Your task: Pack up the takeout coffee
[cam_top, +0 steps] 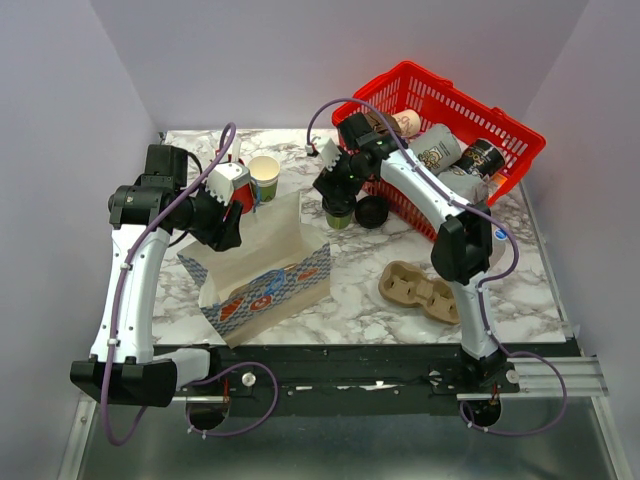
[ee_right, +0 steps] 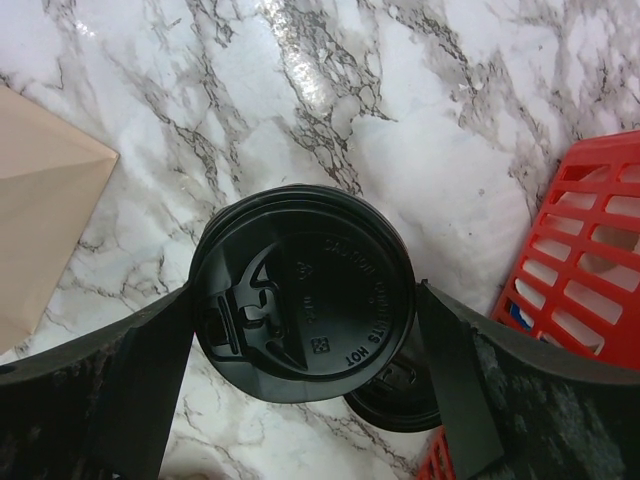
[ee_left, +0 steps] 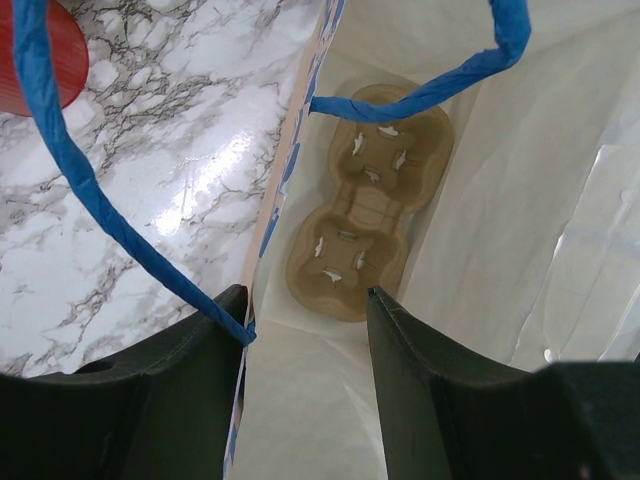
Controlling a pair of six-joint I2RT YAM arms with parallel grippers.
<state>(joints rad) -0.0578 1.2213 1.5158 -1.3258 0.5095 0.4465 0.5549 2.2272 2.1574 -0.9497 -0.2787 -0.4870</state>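
Observation:
The takeout coffee (ee_right: pixel 300 250), an olive-green cup (cam_top: pixel 340 219) with a black lid, stands on the marble beside the red basket. My right gripper (ee_right: pixel 305 292) is open around it from above. Its left finger (ee_right: pixel 160 370) is against the lid's rim and the right finger (ee_right: pixel 450 380) stands a little off it. My left gripper (ee_left: pixel 305 295) is open over the mouth of the paper bag (cam_top: pixel 265 270). The bag's back wall runs beside its left finger (ee_left: pixel 190 380), and its right finger is inside the bag. A brown cup carrier (ee_left: pixel 365 200) lies on the bag's floor.
A loose black lid (cam_top: pixel 372 211) lies on the table right next to the cup. The red basket (cam_top: pixel 520 140) at the back right holds several cups. A second carrier (cam_top: pixel 420 290) lies at the front right. An unlidded paper cup (cam_top: pixel 264 175) and a red cup (cam_top: pixel 243 193) stand behind the bag.

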